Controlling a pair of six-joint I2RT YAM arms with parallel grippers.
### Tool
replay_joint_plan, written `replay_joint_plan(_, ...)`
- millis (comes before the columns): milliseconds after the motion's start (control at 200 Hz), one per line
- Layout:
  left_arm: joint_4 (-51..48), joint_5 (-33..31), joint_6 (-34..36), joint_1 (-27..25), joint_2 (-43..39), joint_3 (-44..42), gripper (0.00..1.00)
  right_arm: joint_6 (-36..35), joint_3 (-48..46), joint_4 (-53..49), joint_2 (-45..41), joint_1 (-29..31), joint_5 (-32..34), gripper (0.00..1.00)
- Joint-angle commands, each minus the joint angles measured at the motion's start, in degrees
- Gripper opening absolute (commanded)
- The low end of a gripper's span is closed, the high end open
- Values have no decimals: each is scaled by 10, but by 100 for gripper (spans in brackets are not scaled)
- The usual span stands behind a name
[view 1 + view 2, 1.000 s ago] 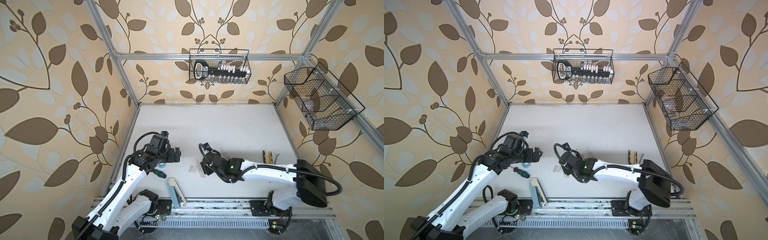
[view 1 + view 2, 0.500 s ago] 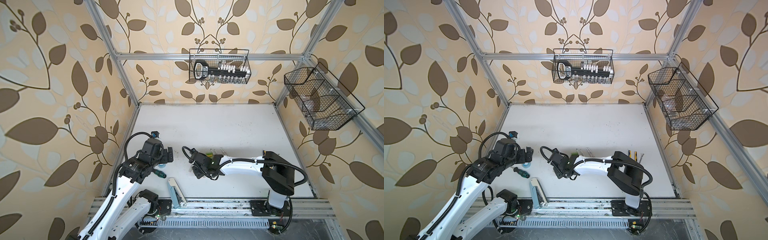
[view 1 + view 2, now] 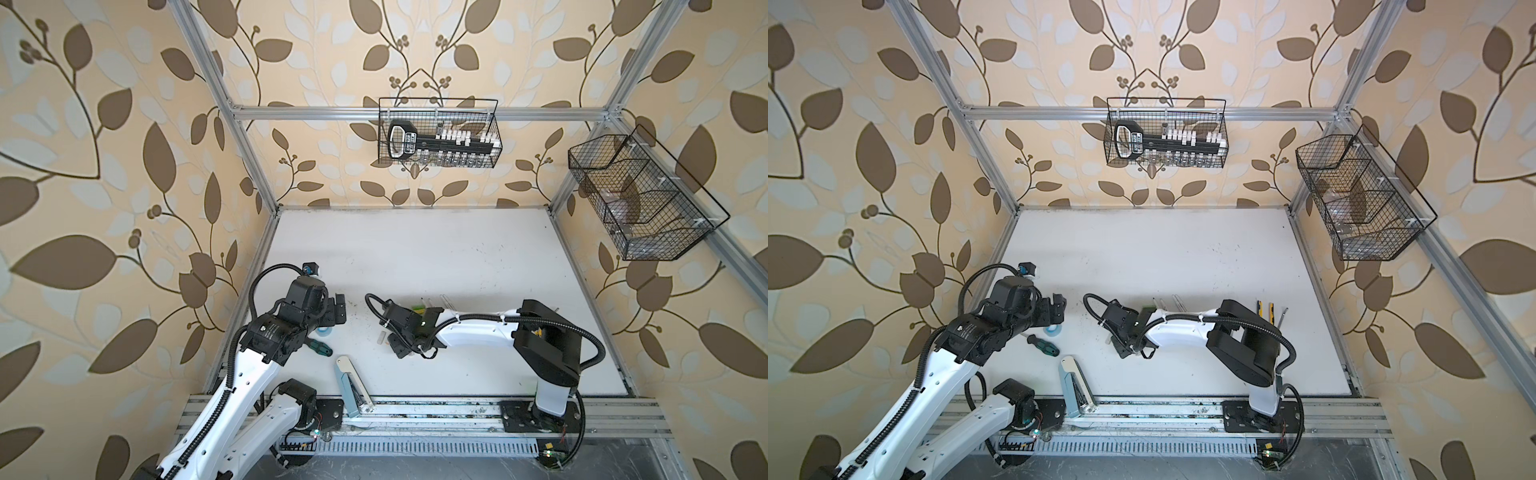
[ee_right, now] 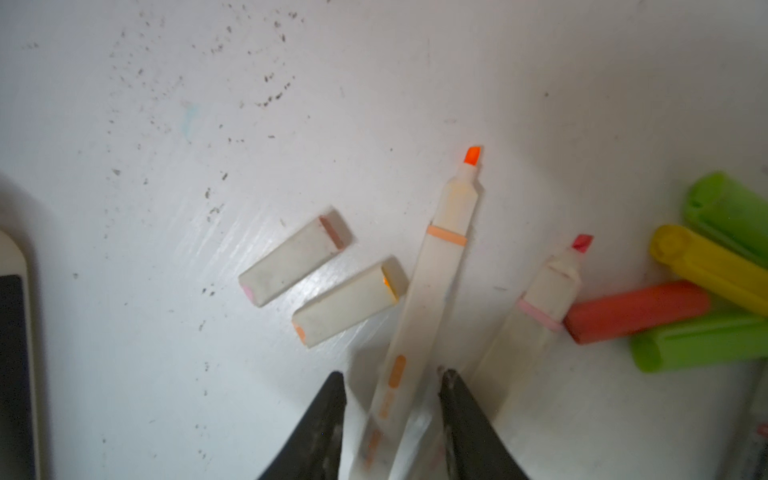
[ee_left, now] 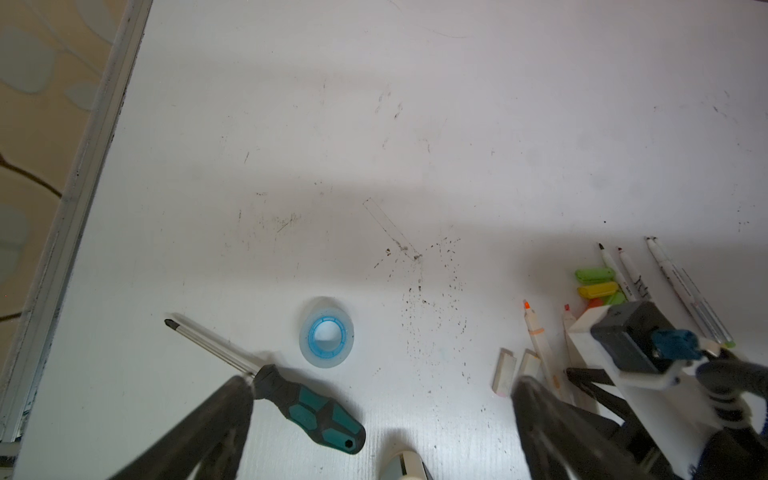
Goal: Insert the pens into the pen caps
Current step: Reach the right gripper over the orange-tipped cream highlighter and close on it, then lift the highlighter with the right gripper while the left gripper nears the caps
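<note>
In the right wrist view, my right gripper stands open astride the barrel of a thick white pen with an orange tip, a small gap showing on each side. A second thick pen with a pink tip lies beside it. Two whitish pen caps lie close by. Red, yellow and green caps are piled further off. Slim pens show in the left wrist view. My left gripper hangs open and empty, left of the pens.
A green-and-black screwdriver and a blue tape roll lie under my left arm. A pale blue stapler sits at the front edge. Yellow-and-black pliers lie to the right. Wire baskets hang on the walls.
My right gripper has come down low over the thick pens, and its jaws have narrowed round the orange-tipped one. The left arm has shifted only slightly.
</note>
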Motion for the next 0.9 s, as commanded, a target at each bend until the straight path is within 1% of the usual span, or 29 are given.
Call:
replay_joint_plan(0,-5,-14,3,-3,-2,22,99,-6,20,-18,17,-3,-3,38)
replay_joint_plan(245,-5,-14,3,-3,-5,22,99,10,40,-54,37,-3,12,28)
replay_joint_plan(415,-5,-13,2,-3,-3,21,99,30,43,-55,43,-5,13,21)
replay_joint_plan(575,-4,-9,3,-3,-1,21,99,34,44,-45,29,-5,23,17)
replay_joint_plan(695,-2,-1,5,-3,0,21,99,34,34,-18,2,-3,28,14)
replay_joint_plan(790,2,25,7,-3,1,21,99,34,18,9,-25,-3,29,13)
replay_joint_plan(895,22,91,3,-3,3,14,99,36,-11,44,-68,-3,30,13)
